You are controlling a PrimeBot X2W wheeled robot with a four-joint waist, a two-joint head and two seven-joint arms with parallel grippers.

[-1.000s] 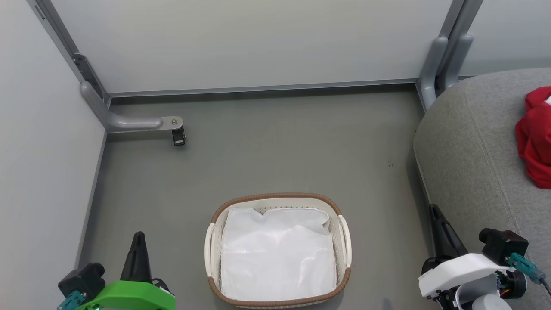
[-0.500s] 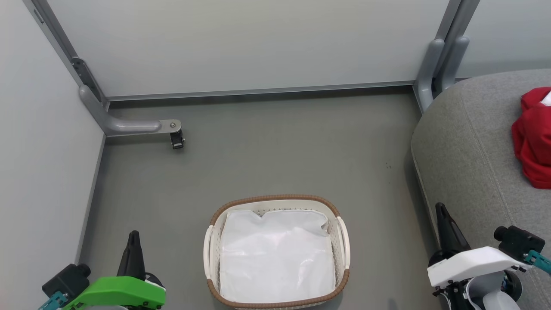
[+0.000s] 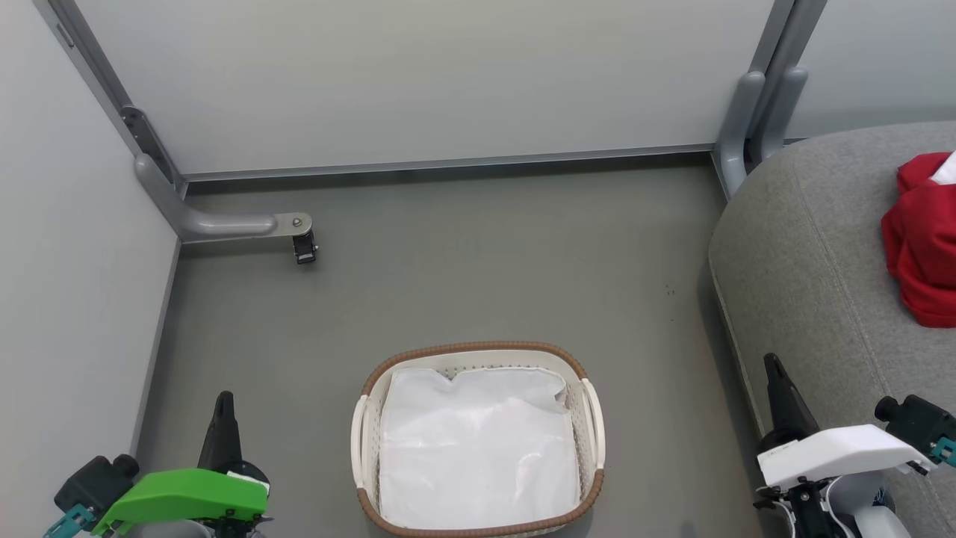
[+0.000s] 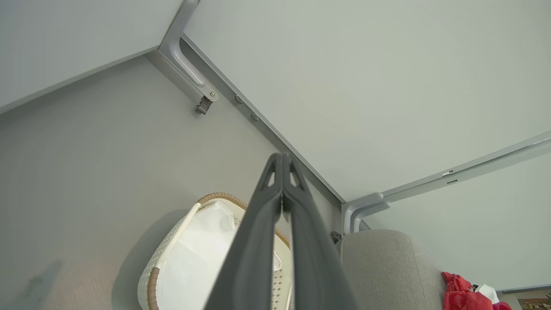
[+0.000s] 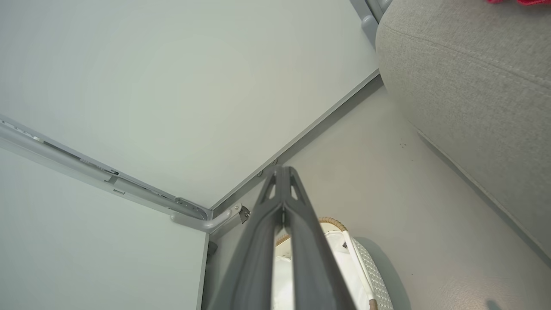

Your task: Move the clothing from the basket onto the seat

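Red clothing (image 3: 922,246) is laid on the grey seat (image 3: 806,246), the basket (image 3: 478,349) is occupied by its white liner (image 3: 478,448) alone, and the left gripper (image 3: 223,407) and right gripper (image 3: 774,373), clenched empty, are judged best held clear of its rim.

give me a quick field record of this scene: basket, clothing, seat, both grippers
basket: on the floor, low centre of the head view
basket contents: white liner; no red garment seen in it
seat: grey cushion, right of the basket, apart from it
clothing: red heap lying on the seat, cut by the head view's right edge
left gripper: shut, holding nothing, left of the basket
right gripper: shut, holding nothing, next to the seat's edge
task state: looks done, as far as visible
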